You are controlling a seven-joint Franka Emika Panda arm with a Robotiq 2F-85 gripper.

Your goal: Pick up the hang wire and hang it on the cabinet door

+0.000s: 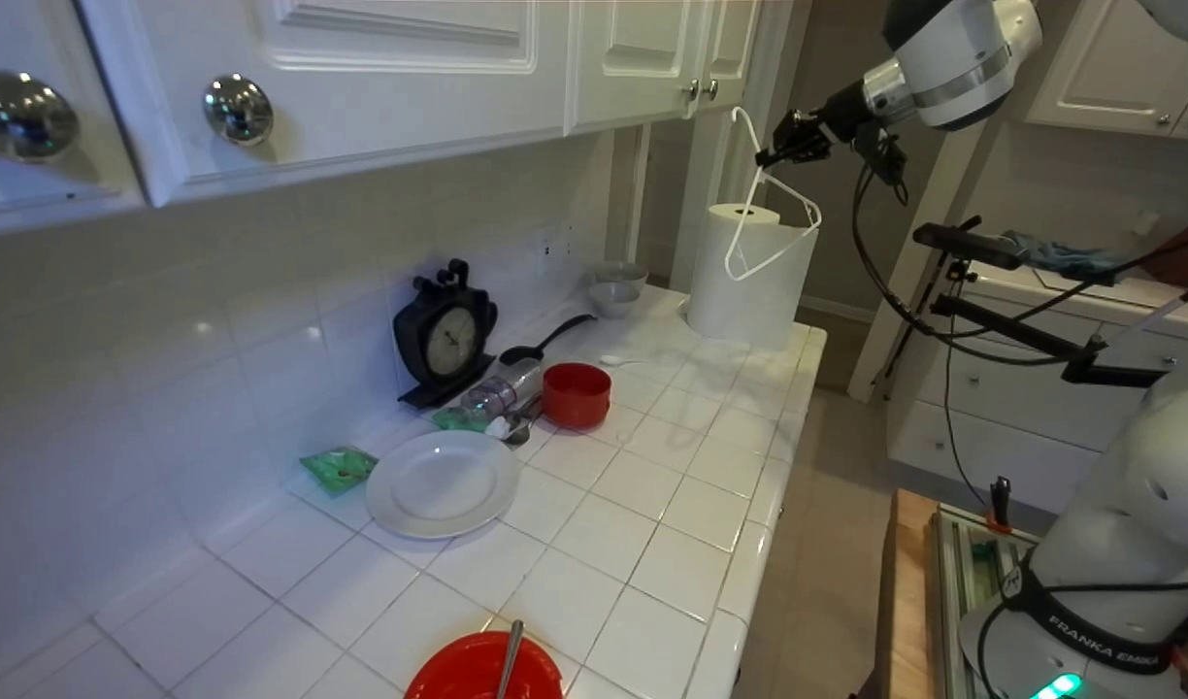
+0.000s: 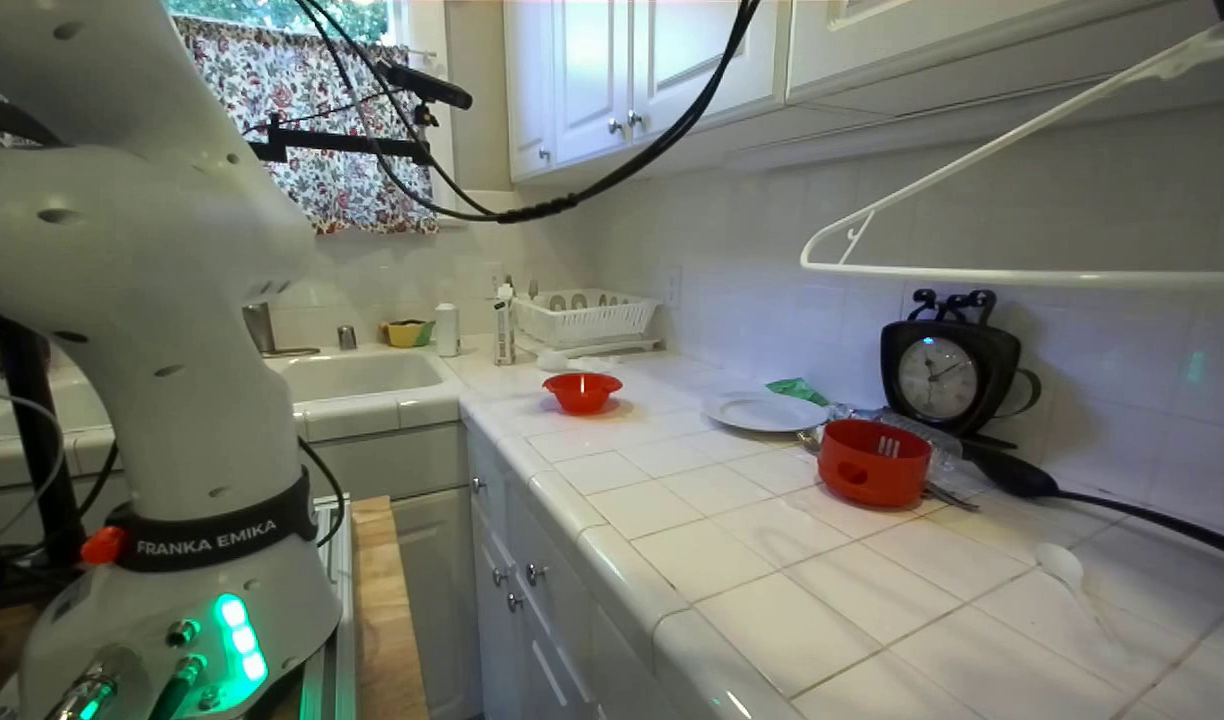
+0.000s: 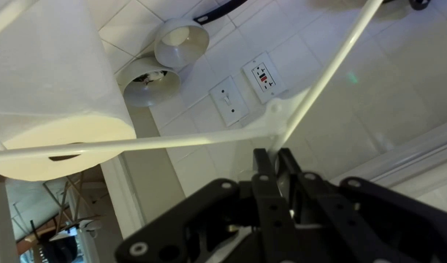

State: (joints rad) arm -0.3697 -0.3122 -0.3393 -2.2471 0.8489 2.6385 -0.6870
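Observation:
The hang wire is a white plastic hanger. It also shows in another exterior view and in the wrist view. My gripper is shut on the hanger near its neck and holds it in the air above the counter's far end. In the wrist view the fingertips close around the hanger where its arms meet, and the hook is hidden. In an exterior view the hook points up, and its tip appears close to the lower corner of the far white cabinet door. Whether they touch cannot be told.
A paper towel roll stands just behind or below the hanger. Two bowls, a black clock, a red cup, a white plate and a red bowl stand on the tiled counter.

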